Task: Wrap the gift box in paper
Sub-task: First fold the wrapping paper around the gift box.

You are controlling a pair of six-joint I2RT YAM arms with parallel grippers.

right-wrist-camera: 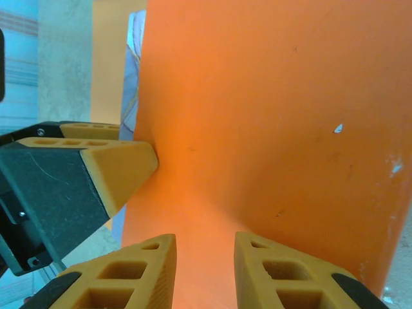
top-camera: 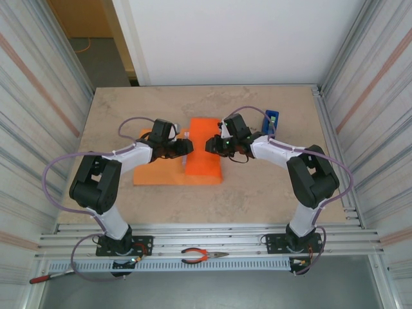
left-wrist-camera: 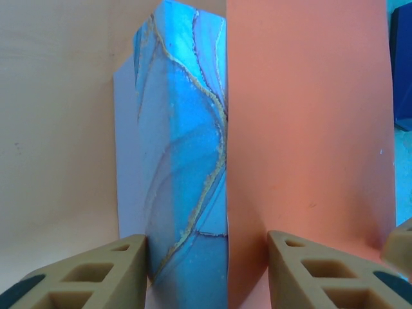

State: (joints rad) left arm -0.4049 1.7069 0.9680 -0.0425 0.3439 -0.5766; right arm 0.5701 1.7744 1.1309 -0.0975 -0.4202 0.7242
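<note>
While the left gripper [left-wrist-camera: 207, 248] gapes, the right gripper [right-wrist-camera: 205, 244] unreadable, paper [left-wrist-camera: 309, 129] half-hides the blue-marbled gift box [left-wrist-camera: 183, 129].

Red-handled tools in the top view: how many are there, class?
2: pliers at the near edge's middle; a screwdriver-like tool at the near left corner. Others may be hidden.

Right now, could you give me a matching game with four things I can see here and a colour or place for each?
Things:
1. paper
2. box
3. tape dispenser
4. pliers

Descriptions:
A. far right of the table
B. plain orange
C. on the near metal rail, between the arm bases
D. blue with gold veins

Pairs: 1-B, 2-D, 3-A, 4-C
</note>
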